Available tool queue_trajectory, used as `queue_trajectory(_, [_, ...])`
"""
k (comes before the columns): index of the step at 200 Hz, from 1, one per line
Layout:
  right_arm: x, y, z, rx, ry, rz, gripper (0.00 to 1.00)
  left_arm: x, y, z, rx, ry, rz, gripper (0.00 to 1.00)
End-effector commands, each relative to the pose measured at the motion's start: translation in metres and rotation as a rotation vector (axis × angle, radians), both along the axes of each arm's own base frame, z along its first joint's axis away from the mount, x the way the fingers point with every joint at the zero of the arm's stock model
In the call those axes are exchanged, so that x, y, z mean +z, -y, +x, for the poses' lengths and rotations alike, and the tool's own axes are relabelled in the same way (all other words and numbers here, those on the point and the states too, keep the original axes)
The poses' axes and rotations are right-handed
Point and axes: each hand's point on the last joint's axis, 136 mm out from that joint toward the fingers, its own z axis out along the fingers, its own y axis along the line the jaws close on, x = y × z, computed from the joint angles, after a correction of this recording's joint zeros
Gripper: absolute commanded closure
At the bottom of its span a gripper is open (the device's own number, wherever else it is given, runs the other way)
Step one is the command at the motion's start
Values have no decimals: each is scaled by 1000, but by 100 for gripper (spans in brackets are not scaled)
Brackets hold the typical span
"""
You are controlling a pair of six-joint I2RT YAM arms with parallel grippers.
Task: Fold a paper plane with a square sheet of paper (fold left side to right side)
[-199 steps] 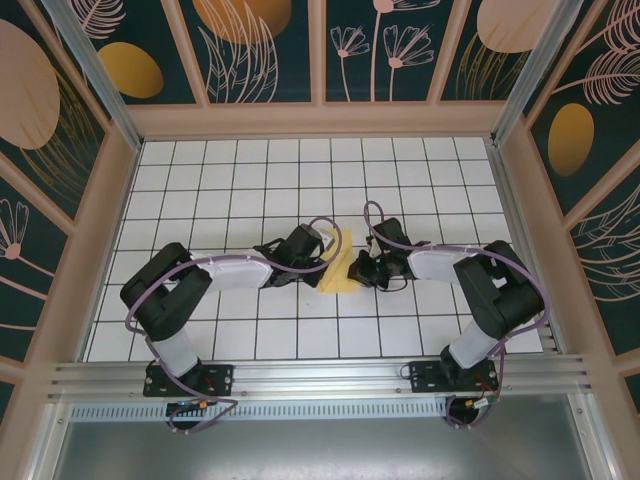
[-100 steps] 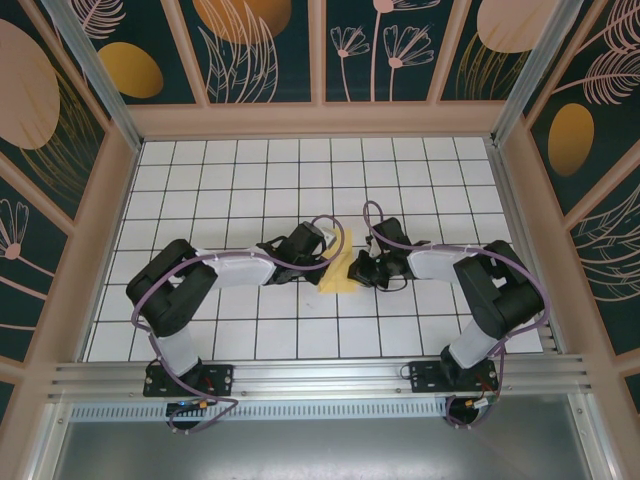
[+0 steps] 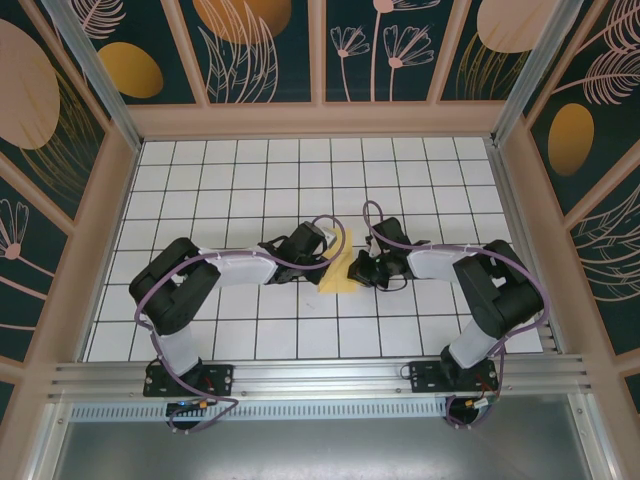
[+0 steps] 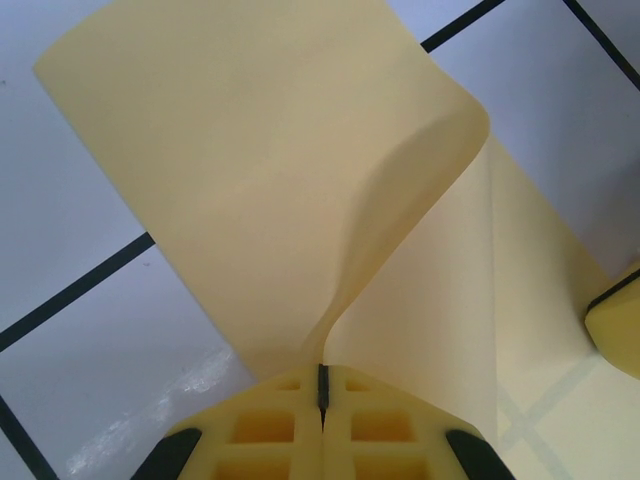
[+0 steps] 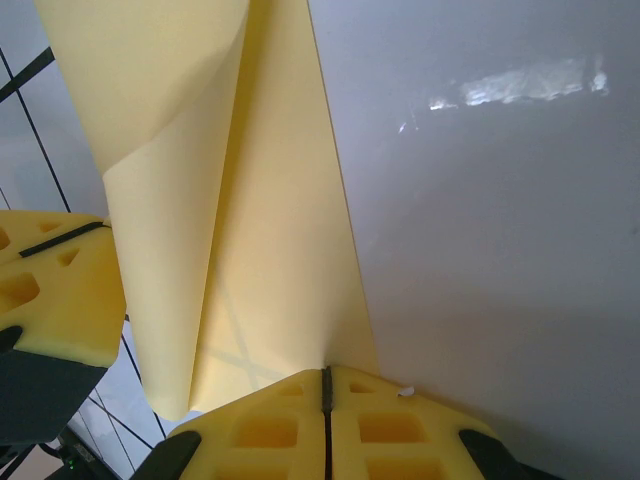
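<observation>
Left gripper (image 3: 322, 252): at 9 o'clock of sheet, jaws clenched on lifted edge of square sheet of paper (image 3: 340, 274). Held flap curls up and over toward 3 o'clock.

Sheet: mid-worktop (image 3: 250, 180), lower layer flat on grid, between both grippers.

Right gripper (image 3: 364, 268): at 3 o'clock of sheet, jaws pressed together on its edge.

Handling, judged: very light, floppy, creases readily, likely slides on glossy tiles. Pinch thin edge only, keep opposite edge anchored, avoid crushing curl.

The square sheet of paper (image 4: 250, 170) looks thin, smooth and matt; the white tabletop (image 5: 480, 200) is glossy.
</observation>
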Motion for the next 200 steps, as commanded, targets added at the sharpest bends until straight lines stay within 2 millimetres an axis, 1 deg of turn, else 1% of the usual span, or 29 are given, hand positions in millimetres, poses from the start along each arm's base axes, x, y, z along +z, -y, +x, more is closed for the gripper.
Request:
queue_trajectory(1, [-18,8,-12,8,-56,-68,91,1,2,10,3,26,3,100])
queue_trajectory(50, [-18,8,-12,9,-59,-69,91,-1,4,11,5,23,2,100])
queue_trajectory(75, [-19,8,-12,9,-61,-70,91,2,5,14,11,33,-5,100])
queue_trajectory(108, [-20,9,-13,10,-64,-75,91,2,5,14,11,34,-3,100])
queue_trajectory(165, [-20,9,-12,11,-61,-73,91,9,4,15,17,53,-13,100])
queue_trajectory(200, [-20,9,-13,11,-63,-72,91,10,5,16,15,56,-14,100])
